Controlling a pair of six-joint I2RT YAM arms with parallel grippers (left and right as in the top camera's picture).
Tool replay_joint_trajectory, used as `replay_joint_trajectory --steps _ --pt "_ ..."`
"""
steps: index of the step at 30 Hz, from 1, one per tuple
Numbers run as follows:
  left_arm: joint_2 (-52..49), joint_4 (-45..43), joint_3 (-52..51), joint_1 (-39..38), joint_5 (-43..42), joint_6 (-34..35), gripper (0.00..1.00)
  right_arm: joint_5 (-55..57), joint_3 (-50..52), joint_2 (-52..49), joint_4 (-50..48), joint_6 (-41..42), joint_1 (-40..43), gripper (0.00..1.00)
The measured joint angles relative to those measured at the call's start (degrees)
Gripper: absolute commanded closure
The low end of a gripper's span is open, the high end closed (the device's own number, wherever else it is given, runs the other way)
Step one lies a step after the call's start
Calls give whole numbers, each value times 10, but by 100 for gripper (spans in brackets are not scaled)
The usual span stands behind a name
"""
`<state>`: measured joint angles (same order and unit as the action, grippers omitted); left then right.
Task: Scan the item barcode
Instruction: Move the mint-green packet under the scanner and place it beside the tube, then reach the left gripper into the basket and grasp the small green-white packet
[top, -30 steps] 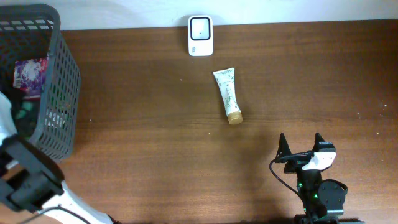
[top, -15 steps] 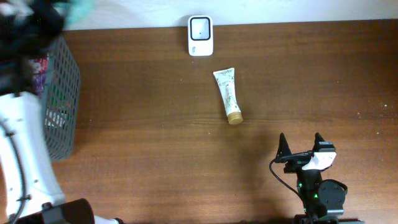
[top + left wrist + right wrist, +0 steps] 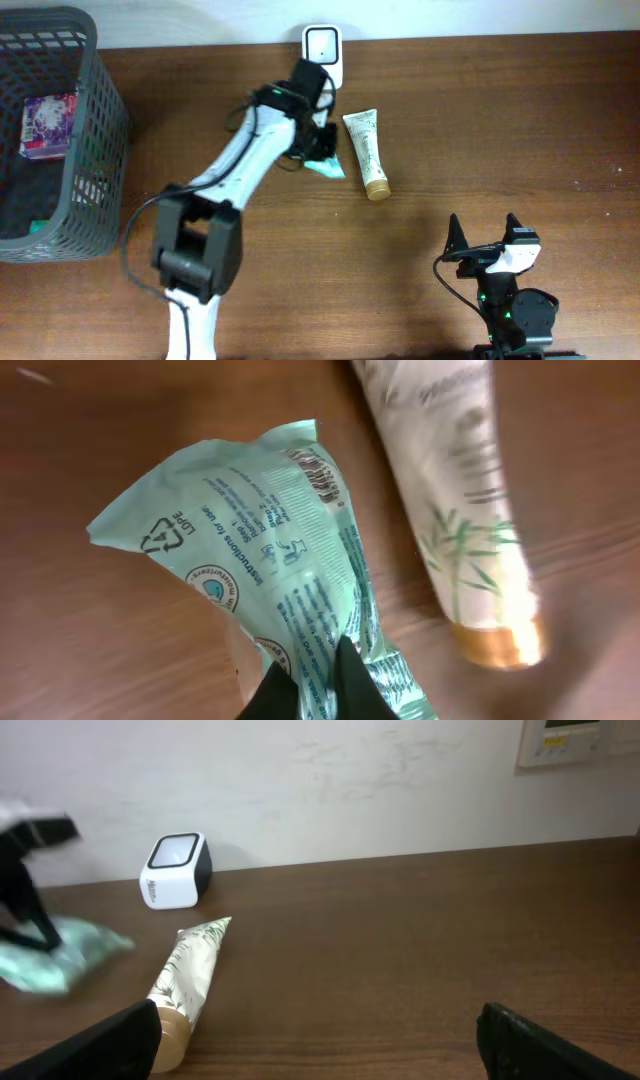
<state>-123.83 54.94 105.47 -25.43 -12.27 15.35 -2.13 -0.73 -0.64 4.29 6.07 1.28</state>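
Overhead, the left claw point(image 3: 316, 150) is pinched shut on the end of a pale green packet point(image 3: 327, 168) just above mid-frame. The packet lies below the white scanner point(image 3: 322, 57) at the top edge and just beside a cream tube point(image 3: 366, 150). The left wrist view shows the packet's barcode point(image 3: 312, 472) facing the camera. The right claw point(image 3: 483, 232), at lower right, stands wide open and empty. A grey basket point(image 3: 105, 100) sits at upper left.

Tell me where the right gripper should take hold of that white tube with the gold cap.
Probably the mid-body of the tube, from straight above with the right gripper closing across its narrow width. It lies flat, cap toward the front; the green pouch sits close on one side, so avoid low sideways approaches.
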Motion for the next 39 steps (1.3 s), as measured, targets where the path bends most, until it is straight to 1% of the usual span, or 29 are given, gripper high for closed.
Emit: replay_joint_trajectory --steps 1,2,5,7,9,11,13,16,19,21,22,24,25,26,27,30,34,36,37,39 --pt "-22 -7 0 -9 2 -2 31 0 0 0 0 0 0 1" --pt "-33 -11 -1 -14 3 -3 9 0 0 0 0 0 0 1" --pt "-41 -22 0 -16 3 -6 8 0 0 0 0 0 0 1" --pt "-41 -7 28 -10 3 -6 8 0 0 0 0 0 0 1" --pt "-41 25 105 9 3 -6 10 0 0 0 0 0 0 1" --pt "-31 51 197 46 3 -6 11 0 0 0 0 0 0 1" --pt "-16 66 252 80 3 -6 11 0 0 0 0 0 0 1" --pt "23 67 329 159 4 -6 7 0 0 0 0 0 0 1" --pt "66 63 387 263 4 -6 6 0 0 0 0 0 0 1" --pt "93 56 402 352 12 -6 6 0 0 0 0 0 0 1" --pt "98 55 403 389 22 -6 8 0 0 0 0 0 0 1" --pt "98 54 398 456 49 -6 7 0 0 0 0 0 0 1" --pt "98 54 397 460 51 -6 7 0 0 0 0 0 0 1" --pt "98 51 372 502 72 11 7 0 0 0 0 0 0 1" --pt "98 49 352 522 83 23 8 0 0 0 0 0 0 1" --pt "94 52 295 555 108 40 8 0 0 0 0 0 0 1" --pt "75 99 227 573 172 76 9 0 0 0 0 0 0 1" --pt "69 106 194 584 197 91 10 0 0 0 0 0 0 1" --pt "69 106 179 589 209 91 9 0 0 0 0 0 0 1" --pt "69 103 154 593 233 66 9 0 0 0 0 0 0 1"
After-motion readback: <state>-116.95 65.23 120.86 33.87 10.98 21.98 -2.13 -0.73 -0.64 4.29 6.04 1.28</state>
